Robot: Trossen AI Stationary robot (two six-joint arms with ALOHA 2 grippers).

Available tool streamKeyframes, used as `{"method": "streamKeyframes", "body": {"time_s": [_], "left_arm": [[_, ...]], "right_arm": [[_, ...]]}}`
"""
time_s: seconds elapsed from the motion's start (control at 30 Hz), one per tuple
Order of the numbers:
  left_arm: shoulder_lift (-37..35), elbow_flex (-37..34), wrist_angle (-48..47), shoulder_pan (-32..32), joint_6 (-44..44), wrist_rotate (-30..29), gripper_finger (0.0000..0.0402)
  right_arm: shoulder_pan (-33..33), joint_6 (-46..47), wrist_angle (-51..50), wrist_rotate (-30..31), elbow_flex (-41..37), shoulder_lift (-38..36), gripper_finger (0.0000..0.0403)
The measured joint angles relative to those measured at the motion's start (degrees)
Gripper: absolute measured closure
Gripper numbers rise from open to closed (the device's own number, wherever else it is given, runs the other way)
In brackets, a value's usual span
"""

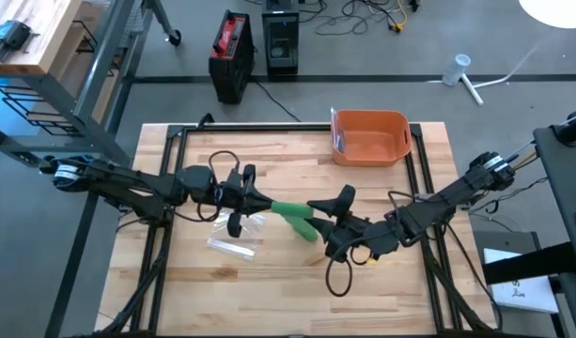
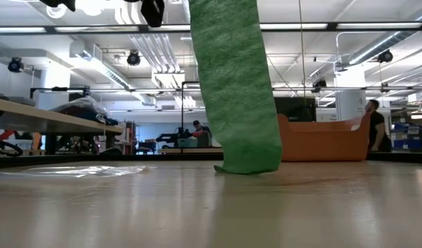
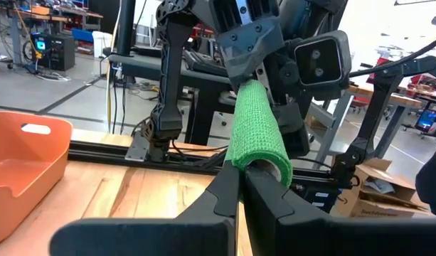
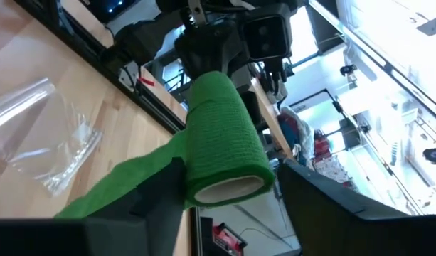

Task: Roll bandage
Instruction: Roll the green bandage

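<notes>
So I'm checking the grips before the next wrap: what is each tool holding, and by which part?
Left tool is shut on the green bandage roll's end, at its core edge. Right tool straddles the roll at its core end; firm contact cannot be told.

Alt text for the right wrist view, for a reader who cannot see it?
A green bandage roll sits between the right pincer fingers, its hollow core facing the camera and a loose tail trailing off. Behind it is the left arm; a clear plastic wrapper lies on the wooden table.

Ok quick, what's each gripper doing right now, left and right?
Left gripper: shut on the end of the green bandage roll.
Right gripper: jaws around the bandage roll; firm contact cannot be told.
</notes>
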Motion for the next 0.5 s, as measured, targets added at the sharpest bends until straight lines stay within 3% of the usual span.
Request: {"method": "streamKeyframes", "body": {"time_s": [0.27, 0.5], "left_arm": [[0.00, -0.02, 0.00, 0.00, -0.24, -0.02, 0.0401], [0.00, -0.02, -0.02, 0.00, -0.24, -0.03, 0.0401]], "right_arm": [[0.00, -0.04, -0.41, -0.16, 0.00, 0.00, 0.0273], [0.00, -0.04, -0.41, -0.18, 0.00, 0.00, 0.0302]]}}
